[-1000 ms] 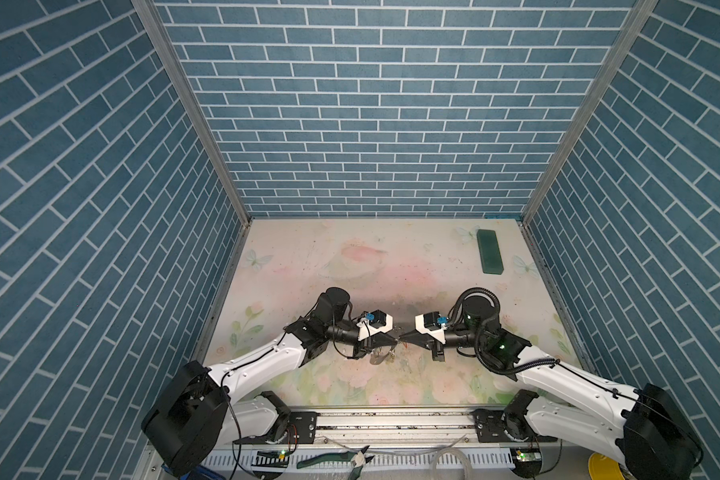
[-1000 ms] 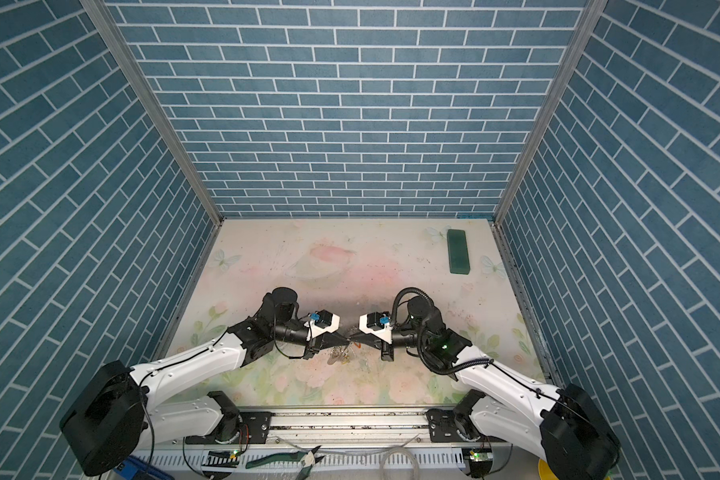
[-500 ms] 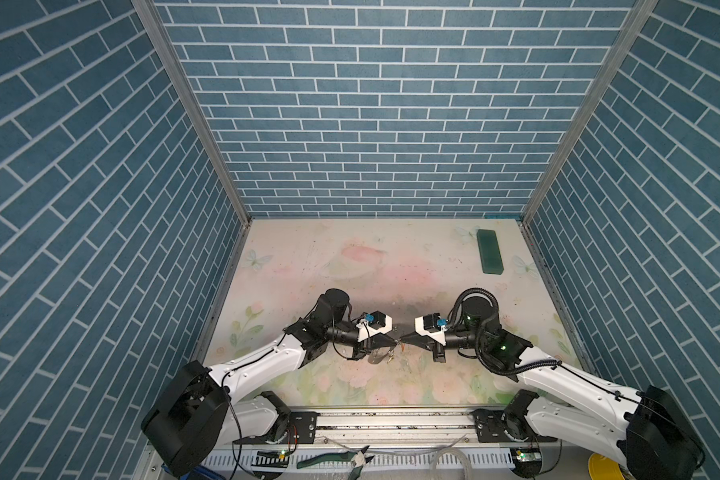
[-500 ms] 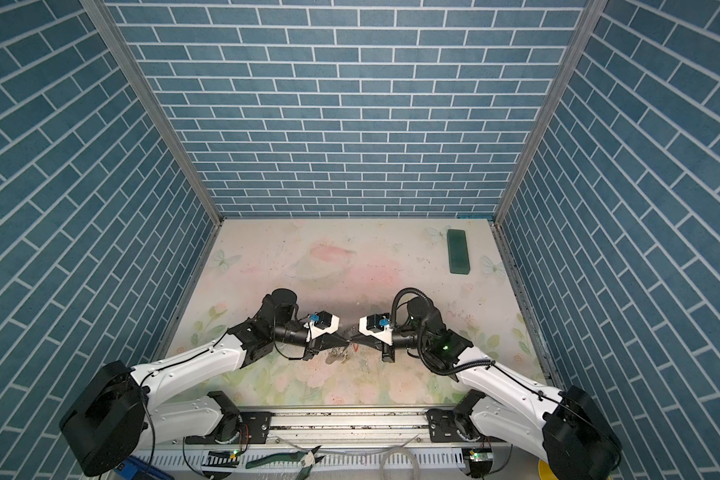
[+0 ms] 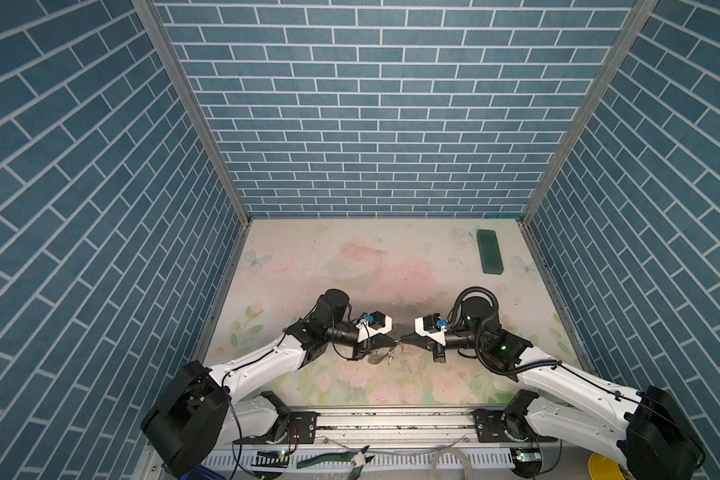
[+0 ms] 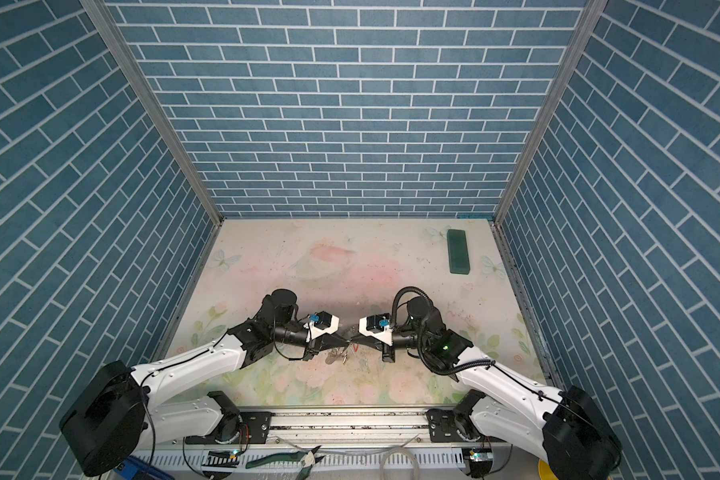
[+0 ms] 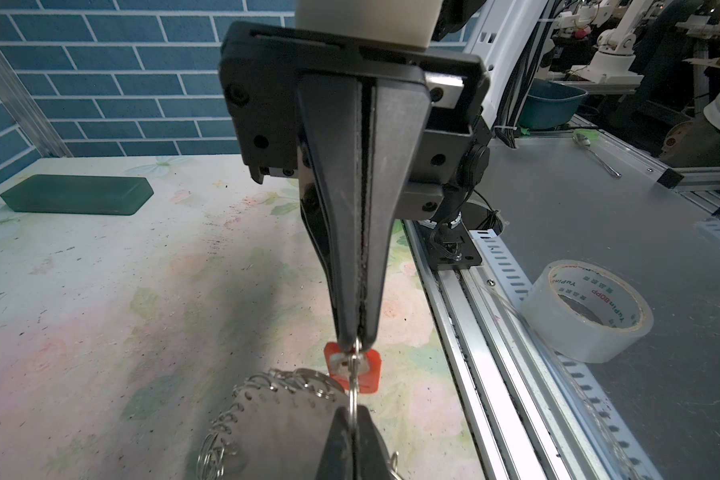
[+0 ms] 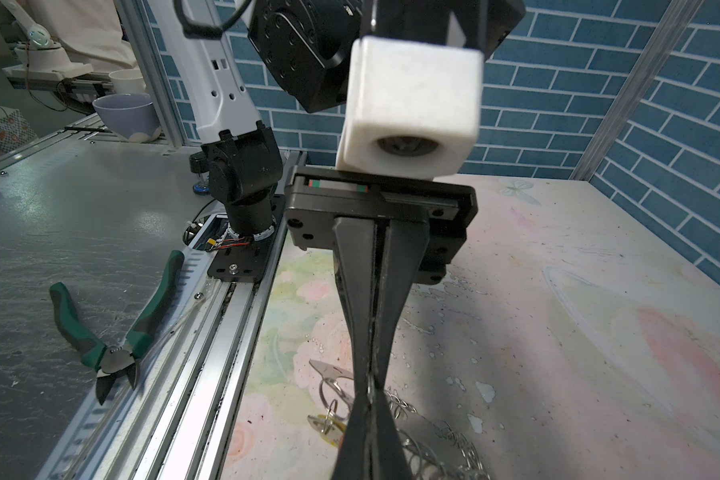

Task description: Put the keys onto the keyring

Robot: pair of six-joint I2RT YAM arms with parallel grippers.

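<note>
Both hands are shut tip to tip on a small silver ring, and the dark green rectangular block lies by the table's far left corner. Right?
Wrong side: both top views show the dark green rectangular block by the far right corner. The left hand and right hand are indeed shut on the small silver ring.

In both top views you are looking steeply down from the near edge over the whole table (image 5: 350, 249). Up close, the left wrist camera is facing the right gripper (image 7: 356, 338), the right wrist camera the left gripper (image 8: 368, 384).
</note>
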